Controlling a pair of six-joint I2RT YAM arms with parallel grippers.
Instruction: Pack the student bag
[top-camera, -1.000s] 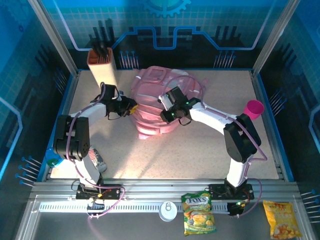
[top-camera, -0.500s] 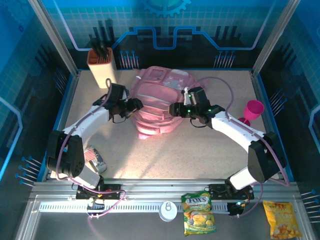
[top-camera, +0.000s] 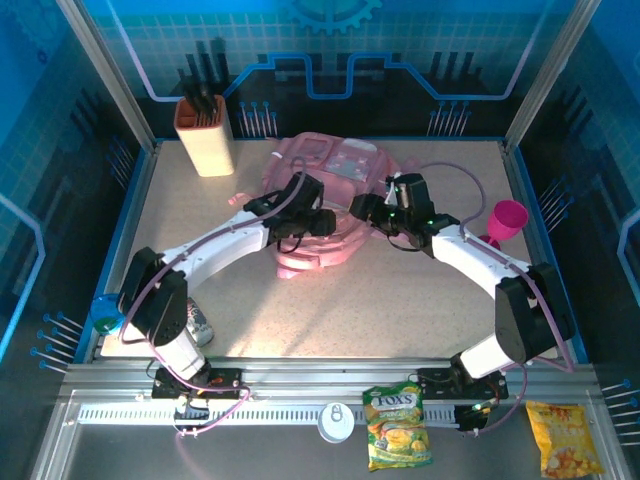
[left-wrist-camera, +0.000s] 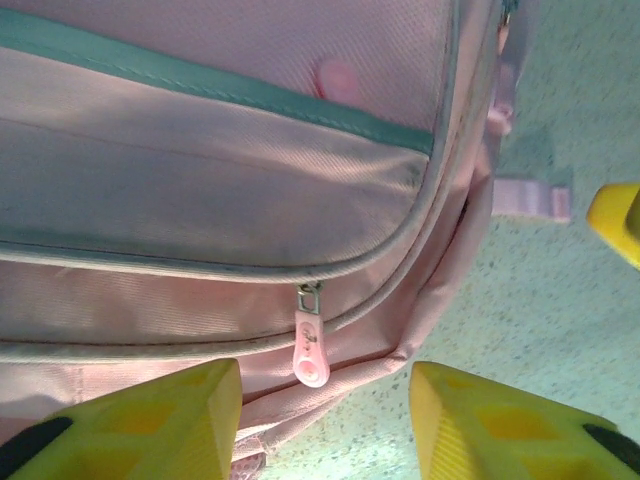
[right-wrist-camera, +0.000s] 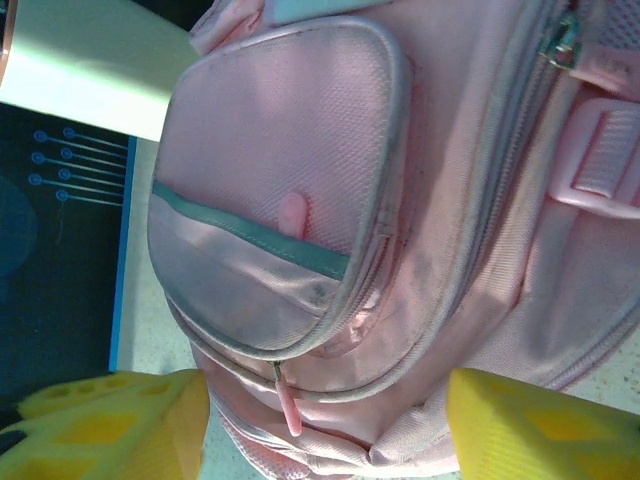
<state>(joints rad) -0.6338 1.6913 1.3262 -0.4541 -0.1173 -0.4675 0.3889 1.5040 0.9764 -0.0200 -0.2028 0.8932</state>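
Robot lab cell, aluminium frame posts (top-camera: 107, 70), blue circuit-print wall panels (top-camera: 420, 40), speckled tabletop (top-camera: 380, 300)

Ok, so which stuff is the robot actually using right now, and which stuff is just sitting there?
In the job:
pink backpack
its zip tab
left gripper, open either side of the tab
right gripper, open over the backpack

Just lying about:
tan tool holder
pink cup
green sweet bag
yellow snack bag
white lid
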